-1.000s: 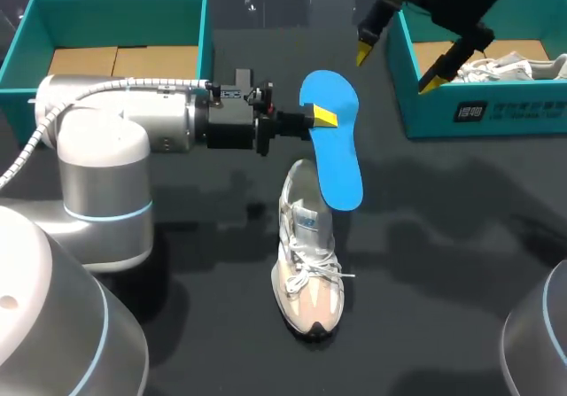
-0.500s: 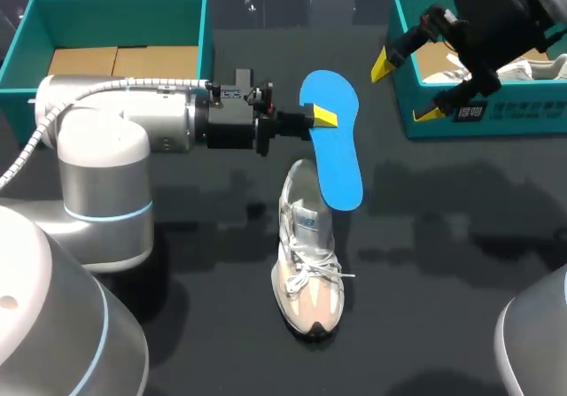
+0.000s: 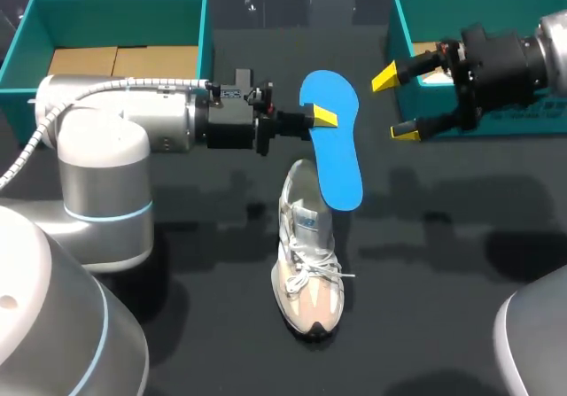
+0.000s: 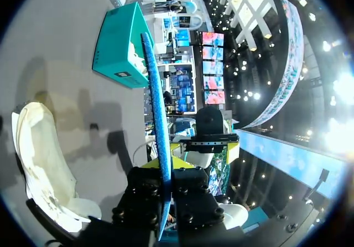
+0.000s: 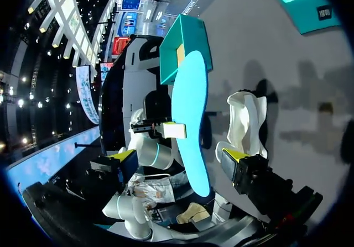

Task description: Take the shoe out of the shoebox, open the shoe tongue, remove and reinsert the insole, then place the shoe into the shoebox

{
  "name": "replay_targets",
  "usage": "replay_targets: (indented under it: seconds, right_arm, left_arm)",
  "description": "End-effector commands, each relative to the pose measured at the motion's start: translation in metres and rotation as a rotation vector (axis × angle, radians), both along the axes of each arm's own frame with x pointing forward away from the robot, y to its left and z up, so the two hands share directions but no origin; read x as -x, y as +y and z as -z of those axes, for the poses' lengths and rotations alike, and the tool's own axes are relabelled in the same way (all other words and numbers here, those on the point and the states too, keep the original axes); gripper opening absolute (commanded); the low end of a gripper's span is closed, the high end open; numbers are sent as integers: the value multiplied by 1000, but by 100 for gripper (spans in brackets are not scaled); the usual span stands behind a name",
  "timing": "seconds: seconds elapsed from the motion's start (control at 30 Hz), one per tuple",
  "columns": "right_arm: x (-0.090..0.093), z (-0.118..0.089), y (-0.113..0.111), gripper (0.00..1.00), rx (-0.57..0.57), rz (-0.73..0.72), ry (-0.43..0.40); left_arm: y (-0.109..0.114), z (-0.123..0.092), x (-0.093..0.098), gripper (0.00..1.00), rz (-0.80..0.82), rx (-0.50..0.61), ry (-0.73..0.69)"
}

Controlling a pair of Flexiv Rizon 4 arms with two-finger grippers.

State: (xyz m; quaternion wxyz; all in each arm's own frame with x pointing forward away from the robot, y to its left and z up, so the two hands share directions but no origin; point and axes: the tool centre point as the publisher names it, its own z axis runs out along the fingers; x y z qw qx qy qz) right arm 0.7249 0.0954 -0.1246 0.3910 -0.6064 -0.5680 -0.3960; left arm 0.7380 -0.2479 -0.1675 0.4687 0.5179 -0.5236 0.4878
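My left gripper is shut on the toe half of a blue insole and holds it in the air above the table. In the left wrist view the insole runs edge-on out from between the fingers. A white and beige sneaker stands on the dark table just under the insole's heel end, toe toward the front edge. My right gripper hangs open to the right of the insole, with its yellow tips pointing at it and nothing between them. In the right wrist view the insole is ahead of the open gripper, and the sneaker is beside it.
A teal shoebox stands at the back right behind my right arm. A second teal box with a cardboard floor stands at the back left. My left arm's big grey body fills the front left.
My right arm has come down from over the right shoebox and turned, so its open fingers now point left at the insole. My left arm, the insole and the sneaker have kept still.
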Motion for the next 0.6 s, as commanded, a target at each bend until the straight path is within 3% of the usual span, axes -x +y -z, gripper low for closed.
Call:
replay_targets:
  seconds: [0.03,0.53,0.6]
  right_arm:
    - [1,8,3,100,-210,8,-9]
    - [-3,16,1,100,-229,4,-1]
    - [-3,17,1,100,-237,0,-8]
  left_arm:
    - [1,0,1,0,-1,-1,-1]
    - [1,0,1,0,-1,-1,-1]
    - [2,-3,1,0,-6,6,-60]
